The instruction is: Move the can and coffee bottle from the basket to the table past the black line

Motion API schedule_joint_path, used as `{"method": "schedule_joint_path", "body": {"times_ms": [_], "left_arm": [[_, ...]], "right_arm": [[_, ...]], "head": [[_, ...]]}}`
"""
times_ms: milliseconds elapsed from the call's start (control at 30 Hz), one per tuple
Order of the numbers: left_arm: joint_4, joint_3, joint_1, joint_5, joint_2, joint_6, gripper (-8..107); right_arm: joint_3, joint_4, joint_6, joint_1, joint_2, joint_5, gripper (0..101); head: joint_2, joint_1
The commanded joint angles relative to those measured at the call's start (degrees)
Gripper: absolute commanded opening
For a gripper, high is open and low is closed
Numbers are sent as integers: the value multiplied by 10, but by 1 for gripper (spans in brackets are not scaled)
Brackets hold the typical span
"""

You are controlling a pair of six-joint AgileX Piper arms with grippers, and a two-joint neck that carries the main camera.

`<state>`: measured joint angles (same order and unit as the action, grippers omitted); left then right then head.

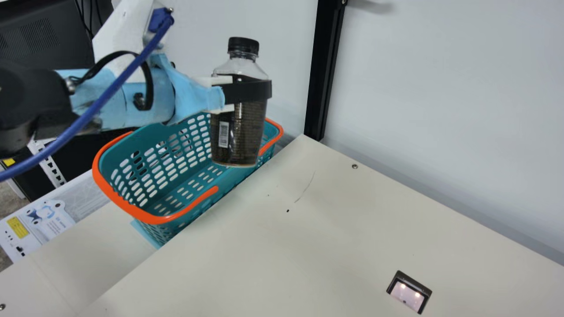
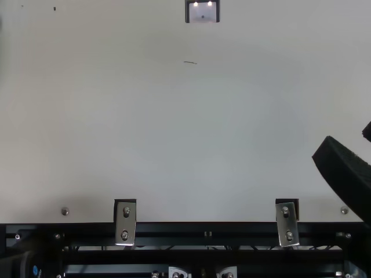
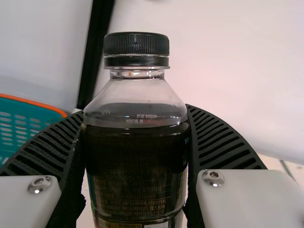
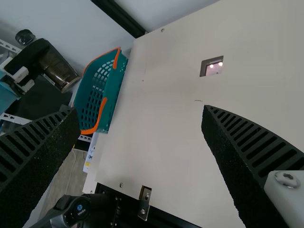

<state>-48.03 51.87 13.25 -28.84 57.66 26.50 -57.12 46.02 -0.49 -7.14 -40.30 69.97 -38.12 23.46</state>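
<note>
My left gripper (image 1: 245, 91) is shut around the middle of the coffee bottle (image 1: 241, 127), holding it upright in the air above the right side of the teal basket (image 1: 158, 176). In the left wrist view the coffee bottle (image 3: 137, 156) stands between the ribbed fingers of the left gripper (image 3: 137, 156), both touching it. At the top view's right edge is part of my right gripper (image 2: 348, 174). The right wrist view has the right gripper (image 4: 142, 123) wide open with nothing between its fingers. What shows of the basket's inside holds no can.
A square recessed fixture (image 1: 410, 293) is set in the cream table (image 1: 282, 246). A black post (image 1: 325, 70) rises at the table's back corner against the wall. Metal brackets (image 2: 125, 223) line the table's edge in the top view.
</note>
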Motion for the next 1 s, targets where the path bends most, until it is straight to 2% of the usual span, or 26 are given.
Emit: {"method": "schedule_joint_path", "body": {"times_ms": [0, 733, 800, 833, 967], "left_arm": [[22, 2, -21, -4, -14, -100, 10], [172, 36, -224, -50, -76, -550, 10], [188, 40, -247, -48, -80, -573, 10], [176, 39, -226, -50, -79, -524, 10], [187, 40, -247, -48, -80, -571, 10]], "right_arm": [[0, 0, 0, 0, 0, 0, 101], [0, 0, 0, 0, 0, 0, 101], [0, 0, 0, 0, 0, 0, 101], [0, 0, 0, 0, 0, 0, 101], [0, 0, 0, 0, 0, 0, 101]], "head": [[-11, 15], [-11, 15], [-11, 15], [-11, 15], [-11, 15]]}}
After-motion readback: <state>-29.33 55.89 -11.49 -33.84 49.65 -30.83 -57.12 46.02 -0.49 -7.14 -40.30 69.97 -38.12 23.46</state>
